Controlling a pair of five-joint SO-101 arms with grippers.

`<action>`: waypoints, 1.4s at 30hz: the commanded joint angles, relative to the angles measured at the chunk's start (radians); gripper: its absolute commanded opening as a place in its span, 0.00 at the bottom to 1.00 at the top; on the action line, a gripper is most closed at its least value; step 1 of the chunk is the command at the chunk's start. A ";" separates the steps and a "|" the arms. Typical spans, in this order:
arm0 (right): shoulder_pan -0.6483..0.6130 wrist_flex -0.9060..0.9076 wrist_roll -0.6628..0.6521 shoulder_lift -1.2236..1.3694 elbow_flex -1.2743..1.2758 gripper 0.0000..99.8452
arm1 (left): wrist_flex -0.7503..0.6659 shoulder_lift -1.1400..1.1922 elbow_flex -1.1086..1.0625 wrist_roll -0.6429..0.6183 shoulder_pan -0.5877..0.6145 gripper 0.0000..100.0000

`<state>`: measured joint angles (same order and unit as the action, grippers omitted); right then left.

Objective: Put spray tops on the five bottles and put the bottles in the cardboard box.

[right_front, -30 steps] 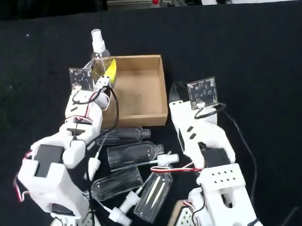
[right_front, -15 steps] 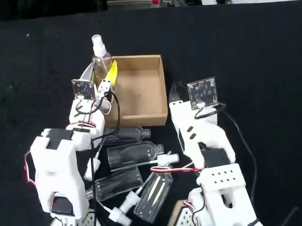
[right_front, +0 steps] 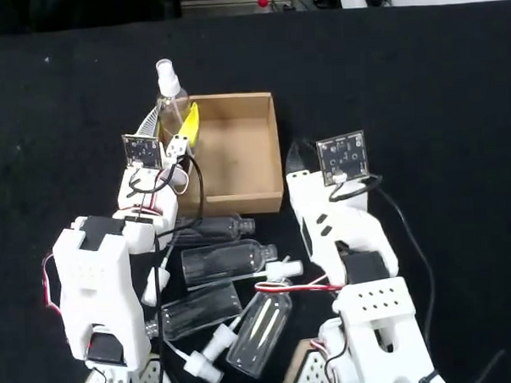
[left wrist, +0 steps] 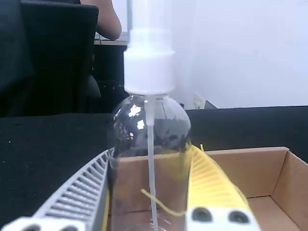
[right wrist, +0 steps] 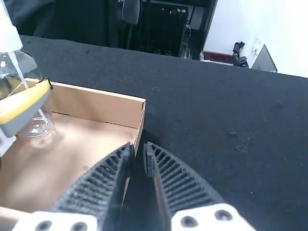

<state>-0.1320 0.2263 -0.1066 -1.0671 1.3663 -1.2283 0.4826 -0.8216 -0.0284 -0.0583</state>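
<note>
A clear bottle (right_front: 170, 95) with a white spray top stands upright at the far left corner of the cardboard box (right_front: 239, 192). My left gripper (right_front: 175, 120) is shut on it, and the grey and yellow fingers clasp the bottle (left wrist: 149, 139) on either side. From the right wrist view the bottle's (right wrist: 21, 77) base appears to rest on the floor of the box (right wrist: 96, 103). My right gripper (right_front: 296, 158) hangs shut beside the box's right wall, and its dark fingers (right wrist: 166, 166) hold nothing.
Several capless bottles (right_front: 227, 262) lie on the black table in front of the box, between the two arm bases. Loose white spray tops (right_front: 284, 268) lie among them. The black table beyond and to the right of the box is open.
The left arm's body swung upright and its gripper came slightly lower and nearer with the bottle, then held still. The right arm has not moved.
</note>
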 commanded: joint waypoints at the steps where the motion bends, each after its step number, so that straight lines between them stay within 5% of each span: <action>1: 0.015 -0.031 -0.005 0.012 -0.005 0.03 | -0.025 -0.012 0.065 0.002 -0.001 0.03; 7: 0.015 -0.031 -0.005 0.012 -0.005 0.03 | -0.025 -0.012 0.061 0.002 -0.001 0.05; 13: 0.015 -0.031 -0.005 0.012 -0.005 0.03 | -0.006 -0.011 0.056 -0.006 -0.004 0.27; 34: 0.015 -0.031 -0.005 0.012 -0.005 0.03 | 0.063 -0.071 0.076 -0.005 -0.001 0.27; 42: 0.015 -0.031 -0.005 0.012 -0.005 0.03 | 0.215 -0.160 0.097 -0.006 0.012 0.27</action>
<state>-0.1320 0.2263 -0.1066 -1.0671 1.3663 -1.0349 0.4135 -0.7772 -0.0284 -0.0583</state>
